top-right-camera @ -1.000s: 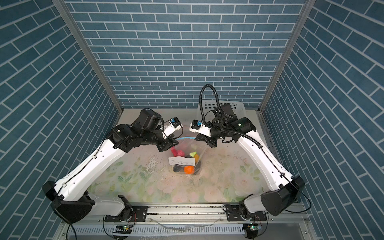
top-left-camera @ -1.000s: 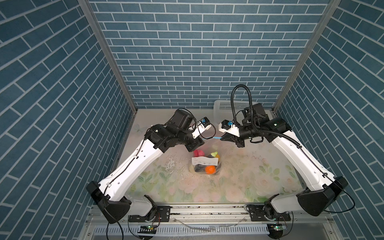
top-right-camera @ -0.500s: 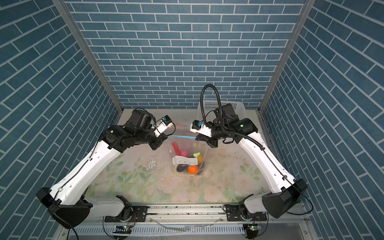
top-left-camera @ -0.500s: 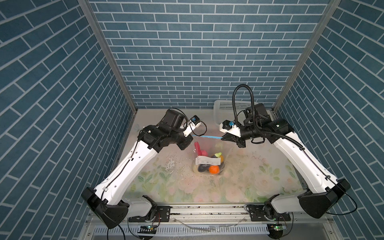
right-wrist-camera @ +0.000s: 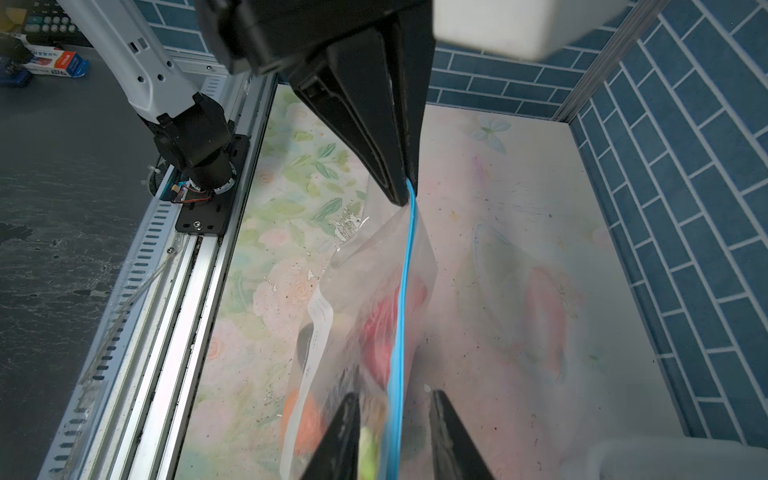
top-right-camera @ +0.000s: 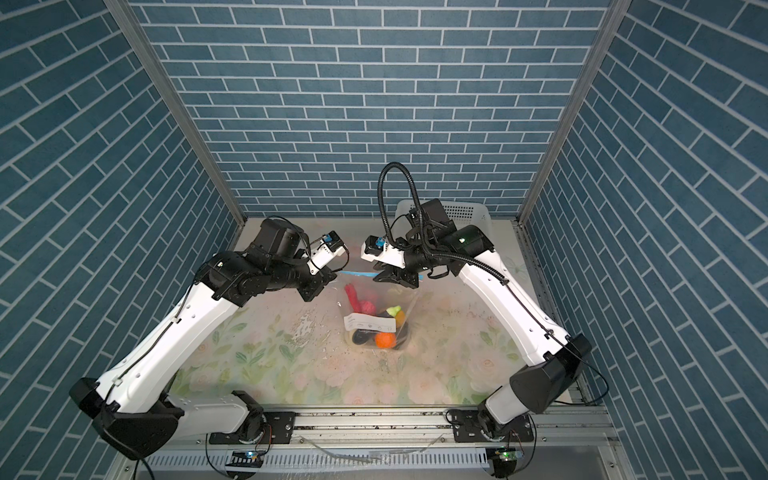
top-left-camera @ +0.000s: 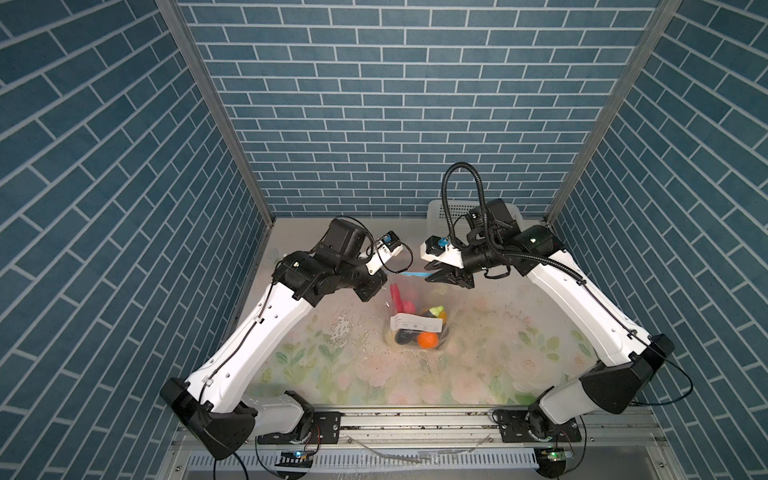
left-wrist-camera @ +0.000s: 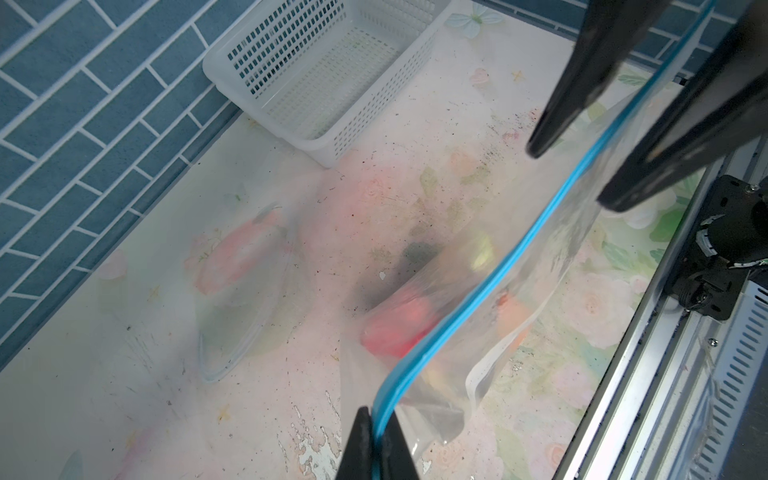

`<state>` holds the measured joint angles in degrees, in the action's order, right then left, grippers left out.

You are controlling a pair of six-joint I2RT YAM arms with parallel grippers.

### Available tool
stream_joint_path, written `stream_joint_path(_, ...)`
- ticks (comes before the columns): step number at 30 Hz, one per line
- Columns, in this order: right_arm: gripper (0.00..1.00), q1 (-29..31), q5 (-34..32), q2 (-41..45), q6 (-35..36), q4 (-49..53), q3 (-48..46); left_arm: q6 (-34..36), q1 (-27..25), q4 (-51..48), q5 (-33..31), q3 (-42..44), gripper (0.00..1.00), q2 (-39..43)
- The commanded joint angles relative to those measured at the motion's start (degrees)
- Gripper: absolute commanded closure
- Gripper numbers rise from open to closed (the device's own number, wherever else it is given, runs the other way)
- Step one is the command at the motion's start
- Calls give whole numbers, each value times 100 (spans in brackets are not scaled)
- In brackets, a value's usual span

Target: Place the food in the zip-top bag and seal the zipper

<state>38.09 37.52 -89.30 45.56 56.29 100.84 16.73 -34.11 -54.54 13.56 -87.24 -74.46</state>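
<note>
Print is showing on the white label (top-left-camera: 415, 323) of the bag (top-left-camera: 424, 293) in both top views, but it is too small to read. One bag is hanging beneath the two pairs of jaws, reaching down to the floral table cover (top-left-camera: 478, 374). The food (top-left-camera: 417, 320) is lying inside it, with at least five pieces showing: a red strip (top-left-camera: 397, 296), a pink ball (top-left-camera: 409, 307), a yellow-green piece (top-left-camera: 436, 310), an orange ball (top-left-camera: 428, 340) and a black oval (top-left-camera: 402, 338). Two white arms, the left arm (top-left-camera: 266, 328) and the right arm (top-left-camera: 582, 307), are reaching in. Blue brick-pattern walls (top-left-camera: 374, 104) are closing three sides. One white basket (top-left-camera: 435, 210) is standing behind the right jaws.

In the left wrist view, the left gripper (left-wrist-camera: 376, 417) is clenching the blue zipper (left-wrist-camera: 478, 291), its jaws pressed together on the strip. The strip is running on to the right gripper (left-wrist-camera: 573, 178), whose jaws are standing apart on either side of it. The basket is sitting beyond them, against the wall.

In the right wrist view, the right jaws are gaping with the zipper passing between them. The strip is stretching away to the left jaws, which are clamped on its far end. A printed box (right-wrist-camera: 62, 62) is lying outside the cell, and its writing is blurred.
</note>
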Motion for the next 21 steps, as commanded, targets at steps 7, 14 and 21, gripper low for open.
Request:
stream_joint_path(7,78,252,225,-411,410,495,604,-64,36,146,162,-47,92,183)
stream_joint_path(14,100,274,174,-409,345,558,639,-116,36,212,153,-31,87,193)
stream_joint_path(21,100,278,-27,-254,-287,365,533,-265,36,600,68,171,41,446)
